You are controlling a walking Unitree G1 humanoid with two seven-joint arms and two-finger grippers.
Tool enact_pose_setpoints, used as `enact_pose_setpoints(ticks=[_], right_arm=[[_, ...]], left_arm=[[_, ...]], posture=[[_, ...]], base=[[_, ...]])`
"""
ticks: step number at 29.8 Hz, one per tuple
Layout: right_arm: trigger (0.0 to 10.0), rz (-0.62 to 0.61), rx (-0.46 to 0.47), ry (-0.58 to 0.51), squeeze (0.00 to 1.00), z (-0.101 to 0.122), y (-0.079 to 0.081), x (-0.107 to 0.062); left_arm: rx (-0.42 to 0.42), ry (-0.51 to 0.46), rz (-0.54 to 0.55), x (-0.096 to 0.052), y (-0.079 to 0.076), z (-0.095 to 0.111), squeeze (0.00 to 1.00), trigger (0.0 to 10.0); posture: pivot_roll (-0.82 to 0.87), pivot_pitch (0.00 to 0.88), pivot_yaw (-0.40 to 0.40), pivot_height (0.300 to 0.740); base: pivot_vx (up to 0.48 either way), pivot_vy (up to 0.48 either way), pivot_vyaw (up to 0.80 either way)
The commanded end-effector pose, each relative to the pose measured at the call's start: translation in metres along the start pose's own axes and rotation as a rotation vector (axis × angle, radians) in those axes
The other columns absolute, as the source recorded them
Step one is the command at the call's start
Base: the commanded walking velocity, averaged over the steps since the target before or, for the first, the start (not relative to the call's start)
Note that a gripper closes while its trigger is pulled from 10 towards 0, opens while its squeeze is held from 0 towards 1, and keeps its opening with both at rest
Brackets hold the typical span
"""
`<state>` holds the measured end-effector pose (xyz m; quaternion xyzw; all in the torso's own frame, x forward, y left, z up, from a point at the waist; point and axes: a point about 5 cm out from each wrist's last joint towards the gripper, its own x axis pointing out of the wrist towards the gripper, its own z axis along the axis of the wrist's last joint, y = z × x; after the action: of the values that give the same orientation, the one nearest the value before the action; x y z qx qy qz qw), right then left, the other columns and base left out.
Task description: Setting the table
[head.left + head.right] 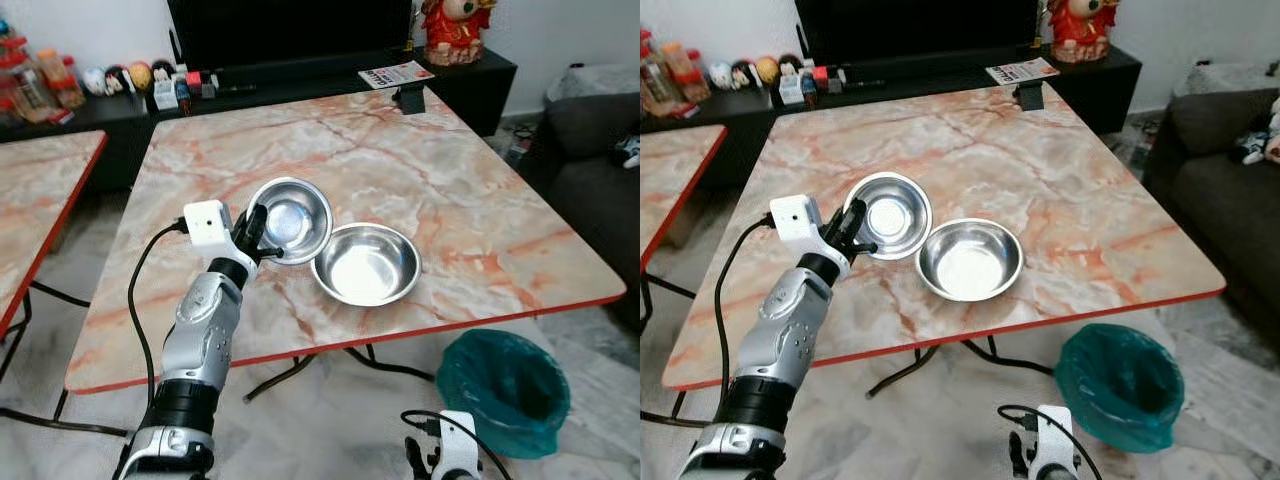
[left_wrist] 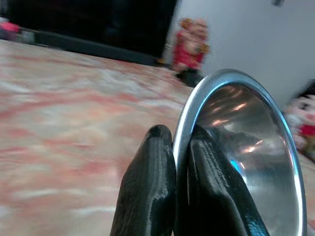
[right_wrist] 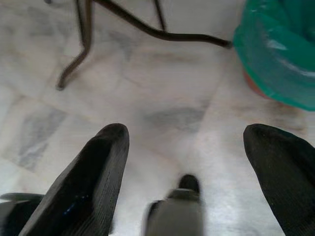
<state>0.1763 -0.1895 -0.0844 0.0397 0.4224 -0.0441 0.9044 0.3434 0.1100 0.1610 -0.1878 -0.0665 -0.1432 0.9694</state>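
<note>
On the marble-topped table (image 1: pixel 470 190), toward its near edge, one steel bowl sits, with another held in the air beside it, as the robot lays out places. From the left eye, the left gripper (image 1: pixel 255 232) has its black fingers pinched over the near rim of the left bowl (image 1: pixel 290 217), which looks tipped up a little, its far rim overlapping or touching the right bowl (image 1: pixel 366 263); that one lies flat. Nothing else for a meal is set on the top, so by my reckoning the job is barely begun: two bowls brought, the gripped one not yet released or placed, plates and cutlery not in evidence.

From the right eye, the same pair appears just inside the near edge, with a green bin (image 1: pixel 1120 385) on the floor below the near right corner and a dark couch (image 1: pixel 1220 190) off the right side.

Along the left wrist, one finger (image 2: pixel 147 191) presses outside the bowl's rim and the other inside, clamped tight on thin metal.

Along the right wrist, the right gripper (image 3: pixel 197 172) hangs idle over pale floor tiles, fingers spread wide and holding nothing, table legs (image 3: pixel 83 44) beyond.
</note>
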Motion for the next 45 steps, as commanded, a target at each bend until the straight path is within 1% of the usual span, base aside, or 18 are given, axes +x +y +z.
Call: enact_pose_setpoints(ticks=[1, 4, 17, 25, 30, 33, 34, 35, 39, 41, 44, 45], right_arm=[[10.0, 0.013, 0.015, -0.004, 0.0, 0.001, 0.006, 0.001], [10.0, 0.012, 0.009, 0.001, 0.0, 0.0, 0.005, 0.001], [10.0, 0.007, -0.001, 0.001, 0.0, 0.0, 0.004, 0.0], [10.0, 0.018, -0.01, 0.012, 0.0, -0.001, 0.005, 0.0], [10.0, 0.016, -0.02, 0.016, 0.0, -0.002, 0.005, 0.0], [10.0, 0.016, -0.021, 0.017, 0.0, -0.002, 0.005, 0.0], [10.0, 0.017, -0.022, 0.017, 0.0, -0.002, 0.005, 0.0], [10.0, 0.018, -0.027, 0.023, 0.0, -0.002, 0.006, 0.0], [10.0, 0.022, -0.029, 0.027, 0.0, -0.003, 0.007, 0.0], [10.0, 0.024, -0.027, 0.03, 0.0, -0.004, 0.009, 0.0], [10.0, 0.024, -0.026, 0.029, 0.0, -0.004, 0.009, 0.0], [10.0, 0.024, -0.023, 0.028, 0.0, -0.004, 0.01, 0.0]], left_arm=[[0.044, -0.027, -0.002, 0.0, 0.004, 0.011, 0.0, 10.0], [0.044, -0.025, -0.01, 0.0, 0.003, 0.011, 0.0, 10.0], [0.052, -0.001, -0.056, -0.002, -0.001, 0.008, 0.0, 10.0], [0.067, 0.041, -0.087, -0.007, -0.003, 0.001, 0.0, 10.0], [0.117, 0.11, -0.129, -0.013, -0.006, -0.008, 0.0, 10.0], [0.158, 0.16, -0.118, -0.014, -0.004, -0.013, 0.0, 10.0], [0.233, 0.188, -0.096, -0.015, -0.001, -0.016, 0.0, 10.0], [0.3, 0.209, -0.103, -0.016, 0.0, -0.019, 0.0, 10.0], [0.281, 0.205, -0.126, -0.016, -0.006, -0.017, 0.0, 10.0], [0.227, 0.194, -0.162, -0.013, -0.016, -0.014, 0.0, 10.0], [0.218, 0.19, -0.162, -0.012, -0.017, -0.013, 0.0, 10.0], [0.215, 0.185, -0.187, -0.008, -0.025, -0.012, 0.0, 10.0]], posture=[[0.02, 0.0, 0.049, 0.736], [0.02, 0.0, 0.051, 0.728], [0.02, 0.0, 0.054, 0.728], [0.02, 0.0, 0.055, 0.728], [0.02, 0.0, 0.059, 0.728], [0.02, 0.0, 0.059, 0.728], [0.02, 0.0, 0.059, 0.728], [0.03, 0.0, 0.062, 0.728], [0.03, 0.0, 0.065, 0.728], [0.03, 0.0, 0.068, 0.728], [0.03, 0.0, 0.068, 0.728], [0.03, 0.0, 0.07, 0.728]], base=[[0.281, 0.0, -0.49], [0.279, 0.0, -0.48], [0.283, 0.0, 0.0], [0.0, 0.0, 0.0], [0.0, 0.0, 0.0], [0.0, 0.0, 0.0], [0.0, 0.0, 0.0], [0.0, 0.0, 0.0], [0.0, 0.0, 0.0], [0.0, 0.0, 0.0], [0.0, 0.0, 0.0], [0.0, 0.0, 0.0]])
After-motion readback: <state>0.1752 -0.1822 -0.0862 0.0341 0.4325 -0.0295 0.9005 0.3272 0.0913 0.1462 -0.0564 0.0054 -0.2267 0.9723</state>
